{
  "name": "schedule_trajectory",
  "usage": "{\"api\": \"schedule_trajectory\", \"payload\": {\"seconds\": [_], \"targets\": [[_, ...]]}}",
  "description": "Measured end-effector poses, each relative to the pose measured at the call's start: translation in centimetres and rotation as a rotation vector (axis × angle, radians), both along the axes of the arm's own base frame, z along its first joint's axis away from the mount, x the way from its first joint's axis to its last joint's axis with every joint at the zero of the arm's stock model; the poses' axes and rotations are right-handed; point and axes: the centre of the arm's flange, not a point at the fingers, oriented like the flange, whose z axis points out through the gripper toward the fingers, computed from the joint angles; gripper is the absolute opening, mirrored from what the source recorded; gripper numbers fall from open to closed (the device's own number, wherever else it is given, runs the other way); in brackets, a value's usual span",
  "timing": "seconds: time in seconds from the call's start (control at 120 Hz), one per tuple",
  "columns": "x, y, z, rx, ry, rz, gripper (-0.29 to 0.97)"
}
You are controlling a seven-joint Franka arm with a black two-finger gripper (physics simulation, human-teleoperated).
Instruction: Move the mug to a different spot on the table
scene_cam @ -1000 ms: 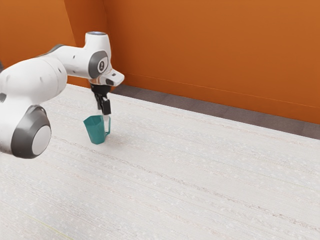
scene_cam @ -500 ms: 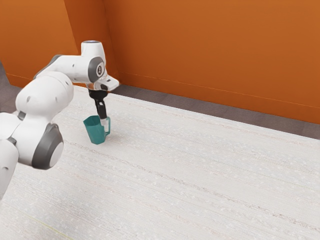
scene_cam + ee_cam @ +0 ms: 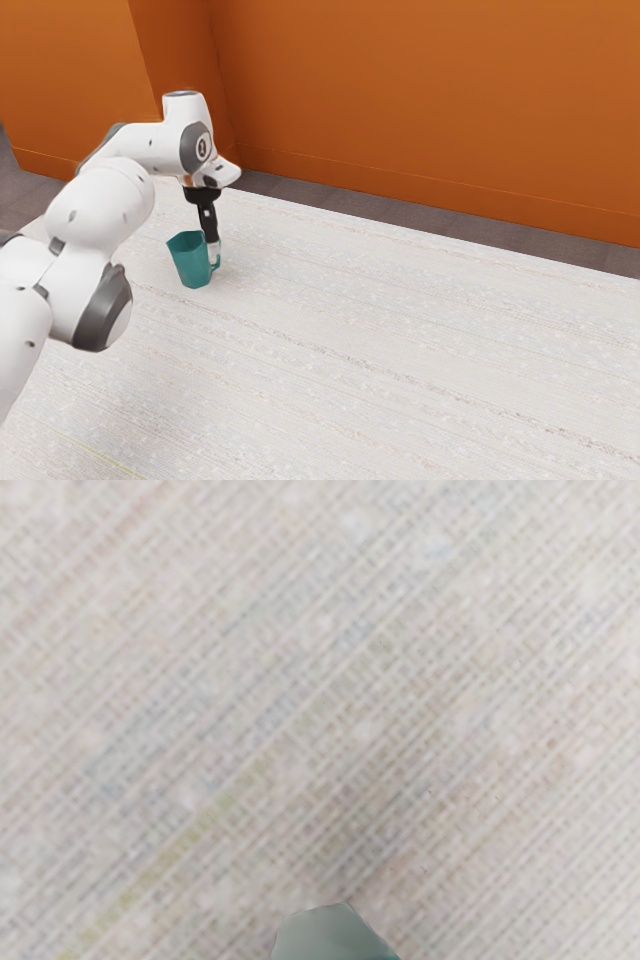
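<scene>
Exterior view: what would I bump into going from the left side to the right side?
First the white arm → teal mug → long stretch of bare table. The tool overlaps the mug's handle side, so it gets no place of its own.

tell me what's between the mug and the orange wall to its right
Nothing: in the exterior view, bare table runs from the mug to its far edge, then a grey floor strip meets the orange wall.
</scene>
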Motion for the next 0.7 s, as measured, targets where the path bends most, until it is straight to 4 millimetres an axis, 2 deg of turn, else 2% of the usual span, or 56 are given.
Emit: {"api": "schedule_trajectory", "payload": {"seconds": [0.233,0.3,0.442,0.7], "targets": [[0.0,0.2,-1.3,-0.005,-0.001,-0.016,0.66],[0.1,0.2,-1.3,-0.006,-0.004,-0.021,0.56],[-0.1,1.4,-0.5,0.007,-0.017,-0.004,0.28],[0.1,1.3,0.7,0.013,-0.038,-0.009,0.07]]}}
